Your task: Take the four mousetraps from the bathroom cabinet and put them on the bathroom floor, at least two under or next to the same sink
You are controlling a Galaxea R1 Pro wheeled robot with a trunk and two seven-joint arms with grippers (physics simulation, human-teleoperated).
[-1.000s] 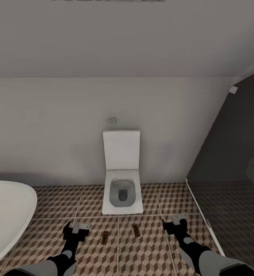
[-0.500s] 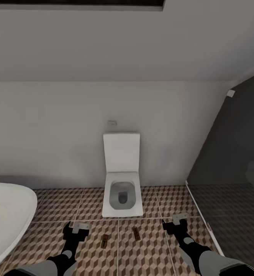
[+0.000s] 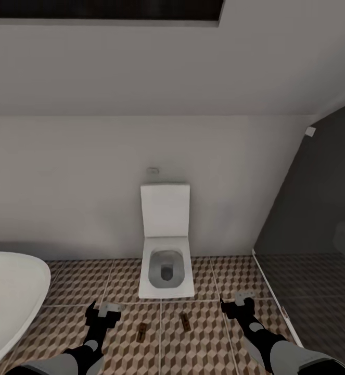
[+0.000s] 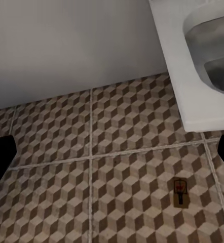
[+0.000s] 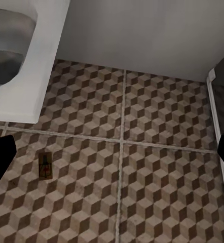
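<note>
With both mousetraps (image 3: 142, 330) (image 3: 184, 321) down by the toilet (image 3: 165, 271), left gripper (image 3: 100, 314) and right gripper (image 3: 238, 304) wide open, empty; better placed beside the sink.

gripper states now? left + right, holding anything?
Left gripper: open, holding nothing.
Right gripper: open, holding nothing.

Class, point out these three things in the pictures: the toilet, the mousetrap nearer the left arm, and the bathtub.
toilet (image 3: 165, 214): head view, on the raised lid.
left mousetrap (image 3: 141, 330): head view, middle of its board.
bathtub (image 3: 8, 291): head view, on its white rim.
</note>
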